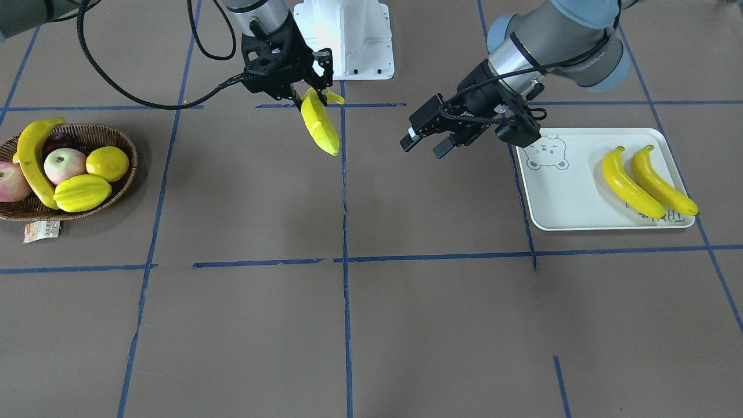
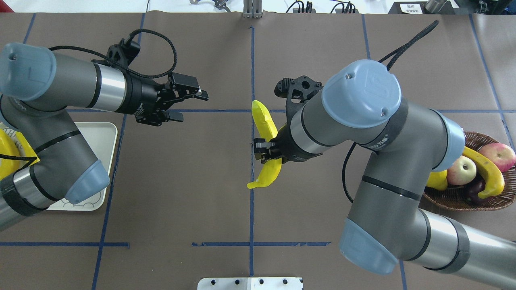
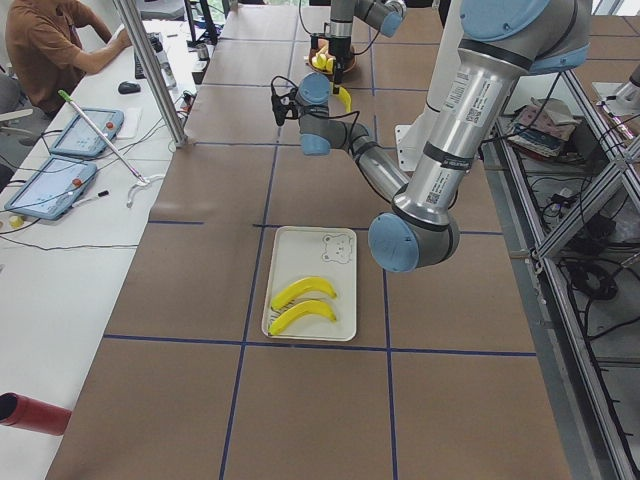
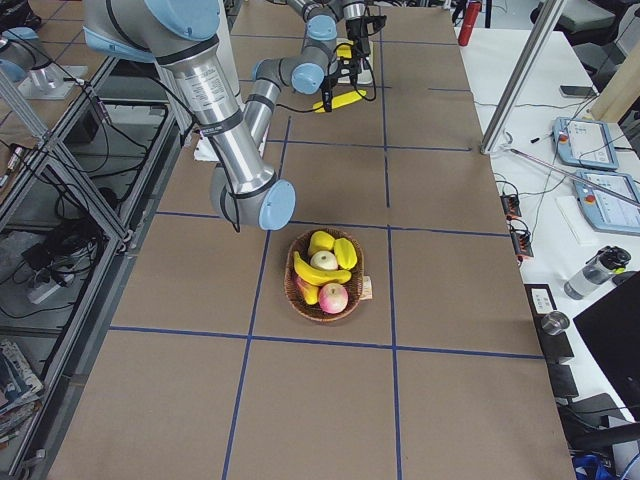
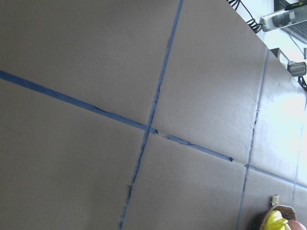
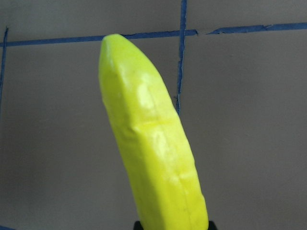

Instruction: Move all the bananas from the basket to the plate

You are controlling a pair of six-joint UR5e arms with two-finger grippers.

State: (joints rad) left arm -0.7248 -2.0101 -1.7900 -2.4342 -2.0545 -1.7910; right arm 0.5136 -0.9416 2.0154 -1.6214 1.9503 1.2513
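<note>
My right gripper (image 1: 309, 96) is shut on a bright-yellow banana (image 1: 320, 123) and holds it above the table's middle; the banana fills the right wrist view (image 6: 153, 143) and shows from overhead (image 2: 265, 119). My left gripper (image 1: 428, 144) is open and empty, apart from that banana and just off the plate's edge. The white bear plate (image 1: 560, 197) holds two bananas (image 1: 630, 186) (image 1: 662, 183) side by side. One more banana (image 1: 32, 159) lies in the wicker basket (image 1: 119, 200) at the table's other end.
The basket also holds a lemon (image 1: 107, 163), a starfruit (image 1: 81, 193), apples (image 1: 64, 164) and a dark fruit. A paper tag (image 1: 40, 231) lies by the basket. Blue tape lines cross the brown table. The white robot base (image 1: 348, 35) stands at the back.
</note>
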